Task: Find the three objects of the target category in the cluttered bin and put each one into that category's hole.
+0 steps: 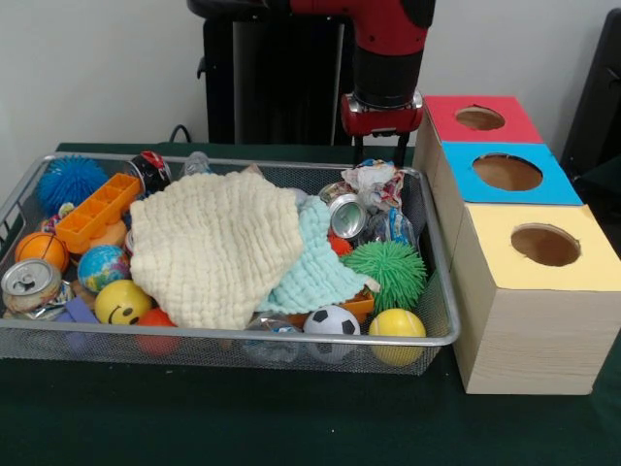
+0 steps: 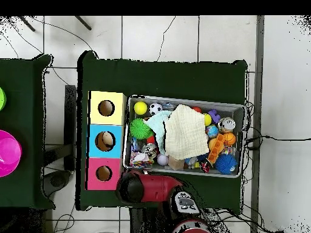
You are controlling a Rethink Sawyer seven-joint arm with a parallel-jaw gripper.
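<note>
The wire mesh bin point(image 1: 243, 335) stands on the green table, full of toys and two cloths; it also shows in the overhead view point(image 2: 185, 99). One crumpled white and red wrapper point(image 1: 376, 183) lies at the bin's far right corner, also seen from overhead point(image 2: 141, 158). My gripper point(image 1: 379, 136) hangs just above and behind that wrapper, at the bin's far rim; the arm's red head point(image 2: 135, 185) hides it from above. The yellow-surround hole point(image 1: 545, 245) tops the nearest and largest wooden box point(image 1: 529, 330), right of the bin. I see no other wrappers.
A cream cloth point(image 1: 213, 248) and a light blue cloth point(image 1: 315, 267) cover the bin's middle. A silver can point(image 1: 346, 216) and a green spiky ball point(image 1: 386, 272) lie near the wrapper. The blue-surround hole point(image 1: 506, 172) and red-surround hole point(image 1: 479, 117) sit behind the yellow one.
</note>
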